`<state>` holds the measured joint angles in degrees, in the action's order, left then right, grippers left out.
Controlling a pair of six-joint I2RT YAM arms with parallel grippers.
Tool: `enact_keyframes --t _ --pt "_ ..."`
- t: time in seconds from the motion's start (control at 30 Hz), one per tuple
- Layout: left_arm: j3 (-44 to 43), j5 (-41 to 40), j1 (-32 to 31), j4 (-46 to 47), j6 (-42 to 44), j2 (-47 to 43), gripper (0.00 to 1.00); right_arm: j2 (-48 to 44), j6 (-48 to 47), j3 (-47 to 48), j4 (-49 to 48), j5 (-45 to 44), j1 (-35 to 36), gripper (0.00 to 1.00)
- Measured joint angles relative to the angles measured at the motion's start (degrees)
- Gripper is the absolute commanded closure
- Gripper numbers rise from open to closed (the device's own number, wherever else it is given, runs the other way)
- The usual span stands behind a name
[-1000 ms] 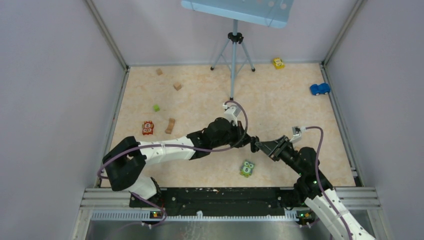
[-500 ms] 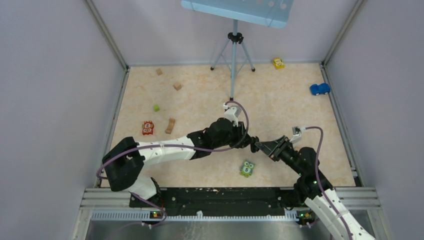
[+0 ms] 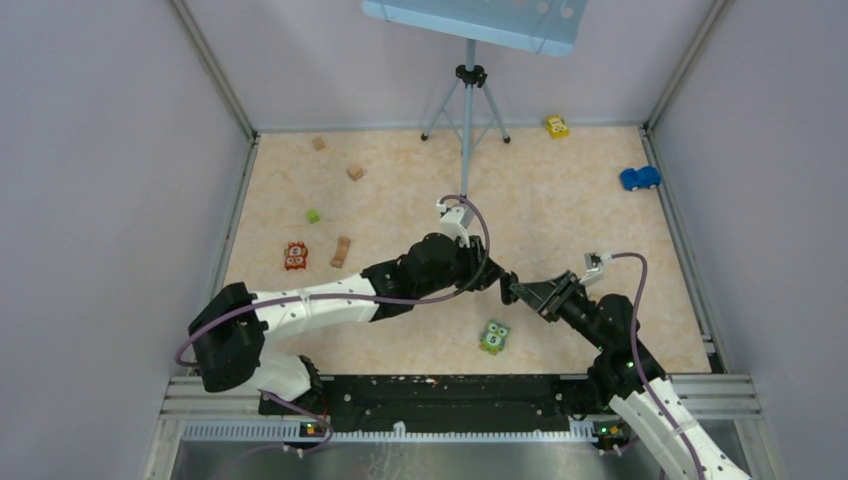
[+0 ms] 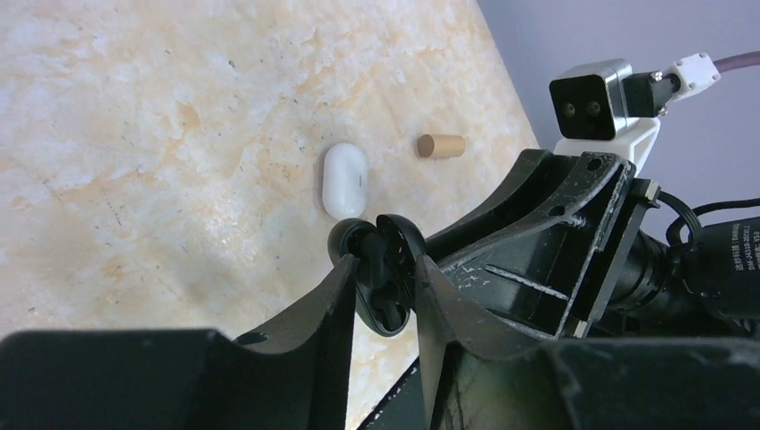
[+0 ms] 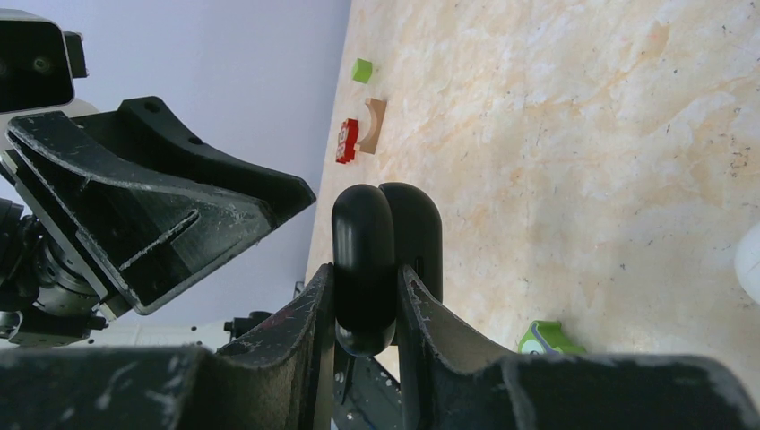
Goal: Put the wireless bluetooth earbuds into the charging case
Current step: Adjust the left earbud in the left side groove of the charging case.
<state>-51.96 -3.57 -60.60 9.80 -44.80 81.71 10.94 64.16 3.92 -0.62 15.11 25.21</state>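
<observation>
One black case point(image 5: 387, 251) clamped in right hand point(image 5: 363, 273), one white case point(image 4: 344, 179) loose; left hand point(image 4: 383, 264) grip unclear.

We're looking at a robot lab test cell: plain grey walls point(image 3: 100, 200) on aluminium framing point(image 3: 215, 75), two arms bolted to a rail point(image 3: 460, 390) at a marbled tabletop point(image 3: 560, 220), a tripod point(image 3: 467, 100) carrying a panel point(image 3: 470, 22), and toy cars point(image 3: 639, 178) and wooden blocks point(image 3: 354, 172) scattered as props.
</observation>
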Motion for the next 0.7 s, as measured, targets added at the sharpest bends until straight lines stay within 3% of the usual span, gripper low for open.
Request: enact_keyframes --t 0.7 --pt "-6.12 -1.88 -0.59 -6.47 2.16 6.03 0.77 -0.02 -0.02 0.00 0.50 -0.02 -0.02 0.95"
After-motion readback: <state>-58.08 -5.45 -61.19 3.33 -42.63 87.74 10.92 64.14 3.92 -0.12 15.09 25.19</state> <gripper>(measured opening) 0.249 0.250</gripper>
